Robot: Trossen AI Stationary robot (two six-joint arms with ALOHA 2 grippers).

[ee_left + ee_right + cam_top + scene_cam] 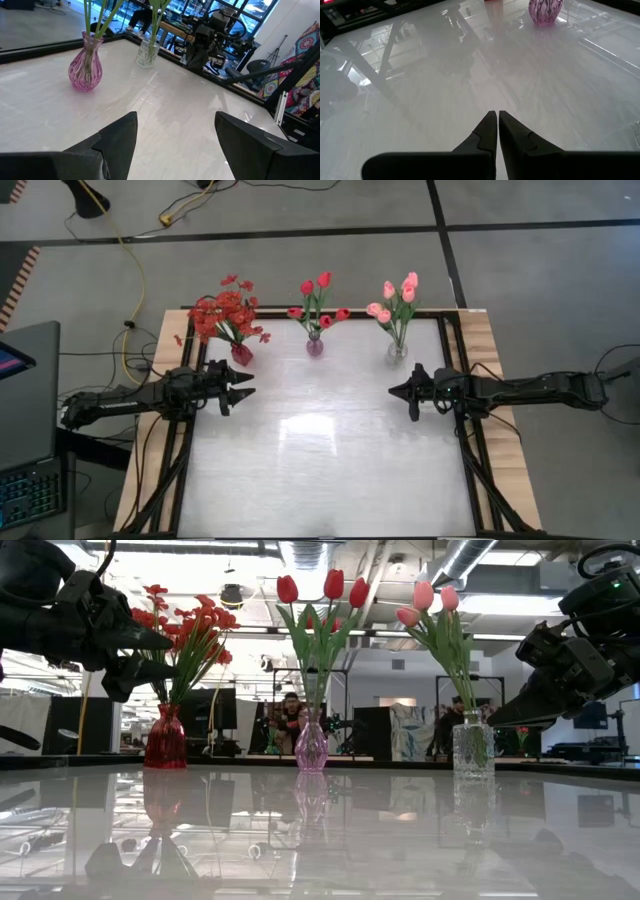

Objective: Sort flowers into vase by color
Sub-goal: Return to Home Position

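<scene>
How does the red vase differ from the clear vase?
The red vase holds small red blossoms; the clear vase holds pink tulips. The red vase is tinted red glass, the clear vase colourless. The red vase stands leftmost, the clear vase rightmost. Both stand upright.

- You are getting bright, even overhead light, with a pale glare patch sitting on the middle of the table (330, 480).
- Ceiling lights (300, 552) are washing out the far room.
- The vases (165, 740) are mirroring in the glossy top.

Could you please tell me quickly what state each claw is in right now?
Left claw: open, empty, over the glossy white table's left side.
Right claw: closed, empty, over its right side.
</scene>
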